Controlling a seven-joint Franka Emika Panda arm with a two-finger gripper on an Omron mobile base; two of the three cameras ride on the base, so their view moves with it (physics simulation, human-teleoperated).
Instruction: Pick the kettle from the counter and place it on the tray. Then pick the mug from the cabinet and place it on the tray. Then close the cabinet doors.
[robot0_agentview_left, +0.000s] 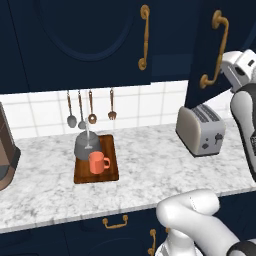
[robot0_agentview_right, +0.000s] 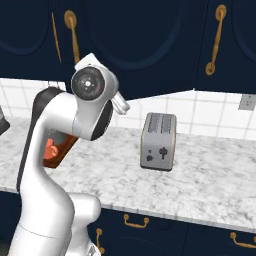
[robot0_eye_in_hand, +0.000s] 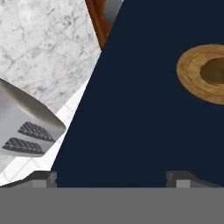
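The reddish-brown tray (robot0_agentview_left: 112, 175) lies on the marbled counter (robot0_agentview_left: 150, 170). On it stand the dark grey kettle (robot0_agentview_left: 85, 146) and, just in front, the salmon mug (robot0_agentview_left: 98, 162). The left cabinet door (robot0_agentview_left: 85, 45) lies flat and shut. The right cabinet door (robot0_agentview_left: 212, 95) hangs ajar, swung out over the toaster. In the hand view my gripper (robot0_eye_in_hand: 111, 180) is open, its fingertips (robot0_eye_in_hand: 43, 179) wide apart and right up against the navy face of that door (robot0_eye_in_hand: 144, 122), below the round gold handle base (robot0_eye_in_hand: 205, 72). A tray corner (robot0_eye_in_hand: 98, 22) shows past the door's edge.
A silver toaster (robot0_agentview_left: 201, 129) stands on the counter under the ajar door, also the toaster (robot0_agentview_right: 159, 141). Utensils (robot0_agentview_left: 90, 107) hang on the tiled wall behind the tray. A dark appliance (robot0_agentview_left: 6, 155) sits at the counter's left end. Navy drawers with gold pulls (robot0_agentview_left: 115, 222) run below.
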